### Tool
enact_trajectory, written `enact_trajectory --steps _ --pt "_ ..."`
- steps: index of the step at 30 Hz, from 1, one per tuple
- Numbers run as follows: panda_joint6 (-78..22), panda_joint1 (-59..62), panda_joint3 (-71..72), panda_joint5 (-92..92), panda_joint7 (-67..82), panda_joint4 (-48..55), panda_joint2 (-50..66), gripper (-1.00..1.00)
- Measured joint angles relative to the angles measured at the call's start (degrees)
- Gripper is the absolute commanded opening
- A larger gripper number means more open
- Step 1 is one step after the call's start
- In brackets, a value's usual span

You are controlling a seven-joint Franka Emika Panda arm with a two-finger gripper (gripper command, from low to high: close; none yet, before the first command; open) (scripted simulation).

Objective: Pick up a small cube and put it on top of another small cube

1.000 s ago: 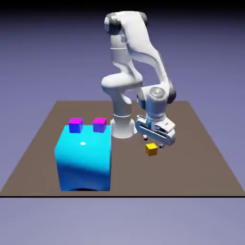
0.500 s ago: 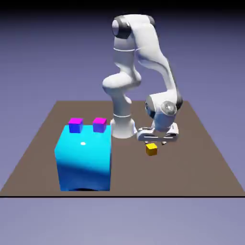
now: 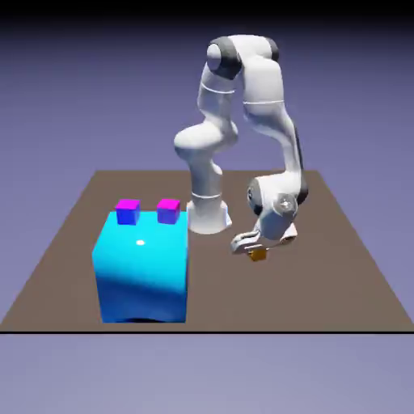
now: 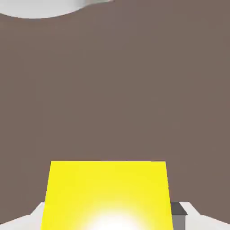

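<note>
The gripper (image 3: 257, 247) partly hides the yellow-orange cube (image 4: 108, 193) it grips

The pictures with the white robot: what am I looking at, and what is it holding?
The white machine is a robot arm standing on a brown table. One picture looks across the table at it. The other comes from a camera on its hand, looking down past its fingers, so things there seem huge.

The two-finger gripper is closed on a small yellow-orange cube, which fills the bottom of the hand picture.

On the exterior view's left sits a big shiny cyan block. Near its far edge you can see two small blue cubes with magenta tops.
</note>
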State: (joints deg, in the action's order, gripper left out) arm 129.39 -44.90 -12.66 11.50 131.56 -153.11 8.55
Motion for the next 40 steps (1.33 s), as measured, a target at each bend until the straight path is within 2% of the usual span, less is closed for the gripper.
enact_trajectory --steps 2,17,22,29,33,34,36,40 --pt "-4.7 0.9 0.1 -0.6 -2.7 2.7 -1.0 -1.0" --pt "-37.7 17.5 -30.8 1.3 -34.6 31.8 -11.3 -1.0" --pt "-42.4 19.0 -41.2 0.9 -40.4 36.2 -15.7 -1.0" --pt "-38.7 18.7 -51.9 -0.7 -40.0 33.7 -21.4 -1.0" --pt "-30.4 18.6 -51.2 -0.2 -39.1 25.4 -21.4 -1.0" --pt "-28.9 18.6 -51.1 -0.1 -38.9 23.9 -21.4 1.0" --pt "-28.9 18.6 -51.1 0.0 -38.9 23.9 -21.4 1.0" --pt "-37.2 18.7 -51.8 -0.5 -39.8 32.2 -21.4 1.0"
